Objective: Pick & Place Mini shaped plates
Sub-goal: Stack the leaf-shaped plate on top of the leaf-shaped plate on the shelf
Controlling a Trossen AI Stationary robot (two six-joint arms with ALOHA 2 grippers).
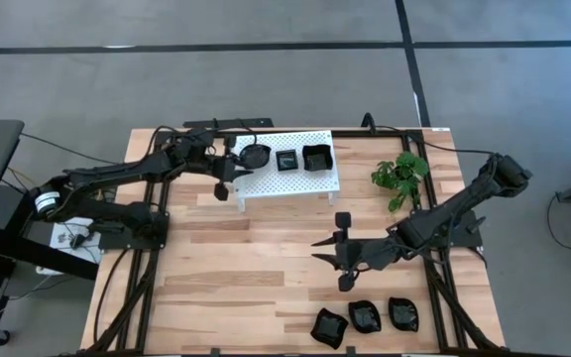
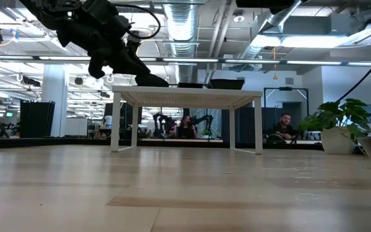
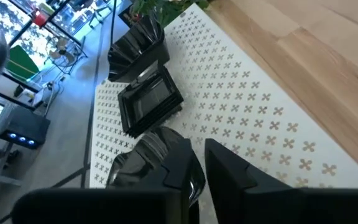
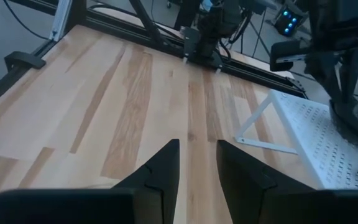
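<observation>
One camera looks straight down on my pale wooden tabletop (image 1: 246, 258); another looks level across it; both share the white perforated rack (image 1: 284, 164)

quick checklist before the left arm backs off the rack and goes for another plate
1. Round plate sits on the white rack: ok.
2. Left gripper let go of it: cannot tell; a finger is at its rim.
3. Square plate and deeper plate lie apart from it: ok.
4. Three plates wait at the table's near edge: ok.
5. Right gripper empty, open, over bare wood: ok.
6. Plant stands beside the rack, apart: ok.
</observation>
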